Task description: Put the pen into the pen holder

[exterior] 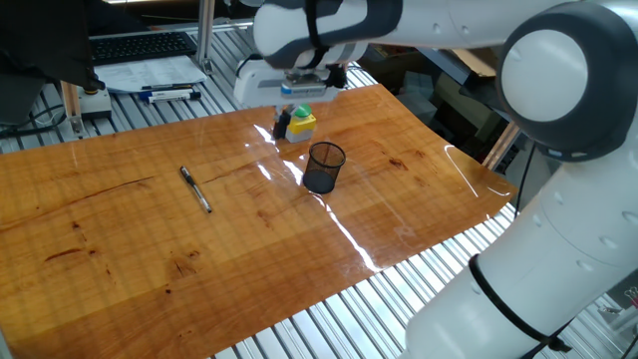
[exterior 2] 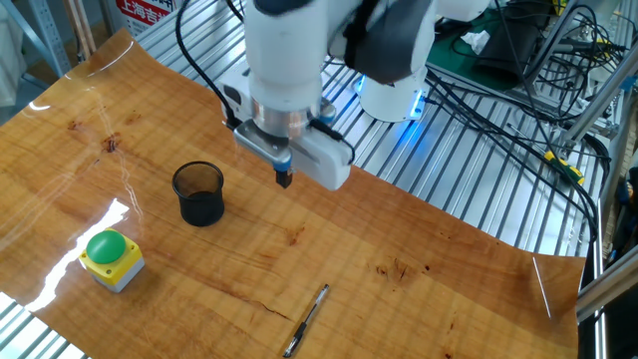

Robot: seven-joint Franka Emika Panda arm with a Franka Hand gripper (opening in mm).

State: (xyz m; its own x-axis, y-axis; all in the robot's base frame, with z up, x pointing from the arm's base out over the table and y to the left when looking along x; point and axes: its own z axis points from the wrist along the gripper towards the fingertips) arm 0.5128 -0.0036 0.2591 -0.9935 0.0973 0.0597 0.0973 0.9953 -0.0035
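Note:
The pen [exterior: 195, 188] lies flat on the wooden tabletop, left of the middle; in the other fixed view the pen [exterior 2: 307, 321] is near the front edge. Upright near the table's centre stands the pen holder [exterior: 324, 167], a black mesh cup [exterior 2: 199, 193] with nothing in it. My gripper [exterior 2: 283, 180] hangs above the table beside the cup, well away from the pen. Its fingers are pressed together and hold nothing. From one fixed view the gripper [exterior: 282, 123] shows in front of the yellow box.
A yellow box with a green button [exterior 2: 111, 258] sits close to the cup, also seen as the yellow box [exterior: 301, 123]. A white-and-blue marker [exterior: 169, 95], papers and a keyboard lie off the wooden board. Cables run beside the robot base [exterior 2: 394, 85].

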